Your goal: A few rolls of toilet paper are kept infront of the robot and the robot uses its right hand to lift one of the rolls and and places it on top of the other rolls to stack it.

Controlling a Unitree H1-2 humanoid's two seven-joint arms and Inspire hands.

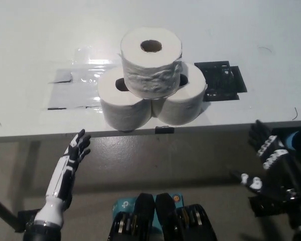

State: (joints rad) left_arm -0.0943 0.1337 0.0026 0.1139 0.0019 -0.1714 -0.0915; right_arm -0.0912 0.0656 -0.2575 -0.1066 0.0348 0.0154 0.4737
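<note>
Three white toilet paper rolls stand on the white table (35,30) near its front edge. The top roll (151,61) sits upright on the left roll (119,103) and the right roll (186,100), bridging the two. My black right hand (267,160) hangs below the table's front edge at the lower right, open with fingers spread and holding nothing. My white left hand (76,150) rests at the lower left, below the table edge, open and empty.
A black tape patch (221,80) lies on the table right of the rolls, and a grey and clear tape patch (72,88) lies to their left. A small black marker (164,130) sits on the table's front edge. Below is the floor.
</note>
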